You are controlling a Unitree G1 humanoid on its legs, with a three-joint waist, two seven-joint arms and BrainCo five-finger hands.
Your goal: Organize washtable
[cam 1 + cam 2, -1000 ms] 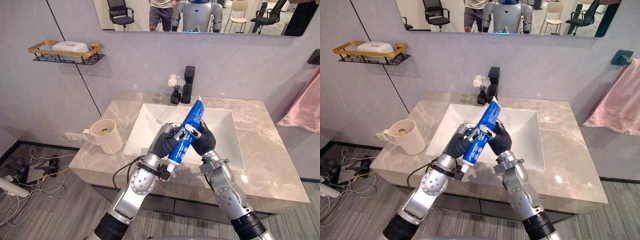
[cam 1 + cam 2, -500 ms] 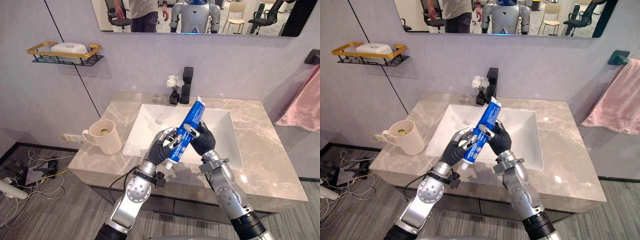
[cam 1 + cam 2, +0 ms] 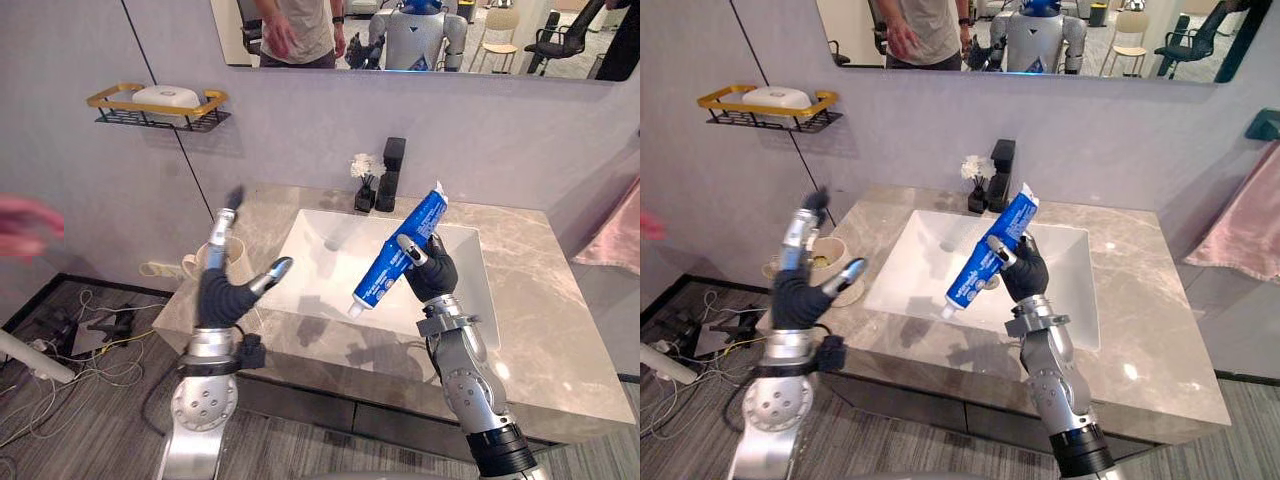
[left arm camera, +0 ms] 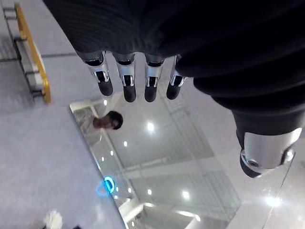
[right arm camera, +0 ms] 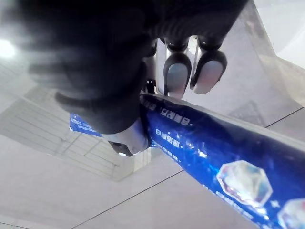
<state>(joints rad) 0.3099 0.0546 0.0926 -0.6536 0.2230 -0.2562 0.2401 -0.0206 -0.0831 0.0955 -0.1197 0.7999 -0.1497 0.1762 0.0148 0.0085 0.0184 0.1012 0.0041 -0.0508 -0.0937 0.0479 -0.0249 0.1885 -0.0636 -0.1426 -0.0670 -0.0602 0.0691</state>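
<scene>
My right hand (image 3: 436, 276) is shut on a blue toothpaste tube (image 3: 400, 262), which hangs tilted over the white sink basin (image 3: 325, 245) with its white cap end lowest. In the right wrist view the thumb and fingertips (image 5: 177, 78) wrap the tube (image 5: 209, 143). My left hand (image 3: 222, 292) is raised beside the counter's left end, open and empty, its fingers (image 4: 126, 81) pointing straight up. A cream mug (image 3: 835, 252) stands on the marble counter (image 3: 540, 330) just behind that hand.
A black faucet (image 3: 392, 170) and a small vase of white flowers (image 3: 362, 180) stand behind the basin. A wall shelf (image 3: 160, 108) holds a soap bar. A pink towel (image 3: 615, 235) hangs at the right. A person's blurred hand (image 3: 25, 222) shows at the left edge.
My left hand has let go of the tube, opened and swung out to the left and up. My right hand keeps the tube alone. The camera has shifted a little.
</scene>
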